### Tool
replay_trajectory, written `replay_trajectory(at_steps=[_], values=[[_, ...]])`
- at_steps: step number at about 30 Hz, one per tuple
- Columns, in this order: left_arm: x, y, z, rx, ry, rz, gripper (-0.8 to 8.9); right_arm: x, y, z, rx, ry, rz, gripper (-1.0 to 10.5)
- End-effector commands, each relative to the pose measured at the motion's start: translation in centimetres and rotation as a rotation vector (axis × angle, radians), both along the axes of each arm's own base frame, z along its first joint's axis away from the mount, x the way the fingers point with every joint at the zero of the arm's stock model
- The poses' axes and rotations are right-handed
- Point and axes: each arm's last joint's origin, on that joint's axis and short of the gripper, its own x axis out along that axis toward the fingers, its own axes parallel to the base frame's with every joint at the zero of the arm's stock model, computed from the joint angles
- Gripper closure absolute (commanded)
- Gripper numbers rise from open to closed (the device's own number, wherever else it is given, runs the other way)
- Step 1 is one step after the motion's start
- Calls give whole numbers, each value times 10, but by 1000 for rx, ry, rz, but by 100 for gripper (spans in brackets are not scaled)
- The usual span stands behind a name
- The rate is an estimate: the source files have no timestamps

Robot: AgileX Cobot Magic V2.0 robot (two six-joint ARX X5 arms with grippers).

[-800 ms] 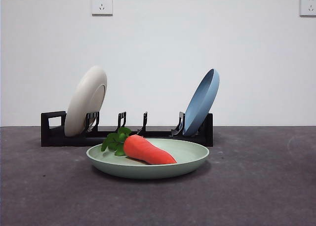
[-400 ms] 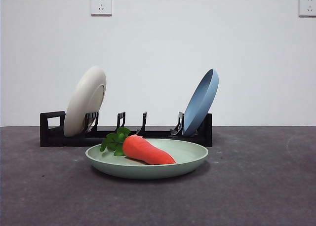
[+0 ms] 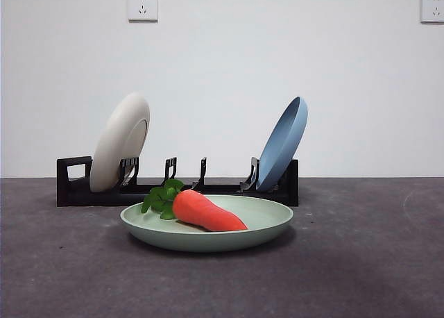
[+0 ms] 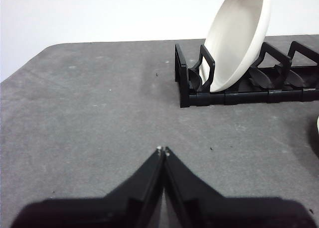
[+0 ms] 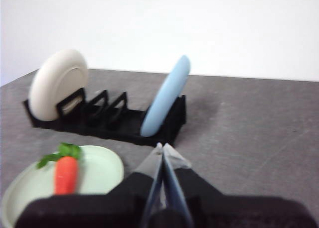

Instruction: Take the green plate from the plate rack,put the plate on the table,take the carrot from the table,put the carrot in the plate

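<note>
Resting flat mid-counter, green plate [image 3: 267,219] carries the carrot [image 3: 207,212] — task looks done.
Carrot sits inside the rim so it can't roll; plate rack [image 3: 73,182] behind keeps cream plate [image 3: 119,141] and blue plate [image 3: 283,143]. Left end effector [image 4: 163,150] and right end effector [image 5: 162,147] both pinched closed, empty, clear of the plate.

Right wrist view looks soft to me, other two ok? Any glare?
Right wrist view: blurred throughout, the carrot and blue plate have smeared edges. Front view: sharp, even light, soft shadow under the green plate. Left wrist view: sharp, no glare.
</note>
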Motion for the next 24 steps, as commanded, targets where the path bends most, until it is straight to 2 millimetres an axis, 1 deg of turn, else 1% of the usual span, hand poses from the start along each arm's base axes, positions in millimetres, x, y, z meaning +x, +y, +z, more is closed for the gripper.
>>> replay_trajectory(at_steps=[1,3,6,11,17,24], values=[[0,0,-4,-7,9,4,816,2,-2,-28,10,-13,-46,945],[0,0,-4,-7,9,4,816,2,-3,-46,8,-14,-94,945],[0,0,-4,-7,9,4,816,3,-4,-68,18,-1,-101,945],[0,0,-4,-7,9,4,816,4,-4,-94,44,49,-126,945],[0,0,-4,-7,9,4,816,4,-4,-109,66,92,-131,945],[0,0,-4,-7,9,4,816,3,-4,-109,81,88,-133,945]])
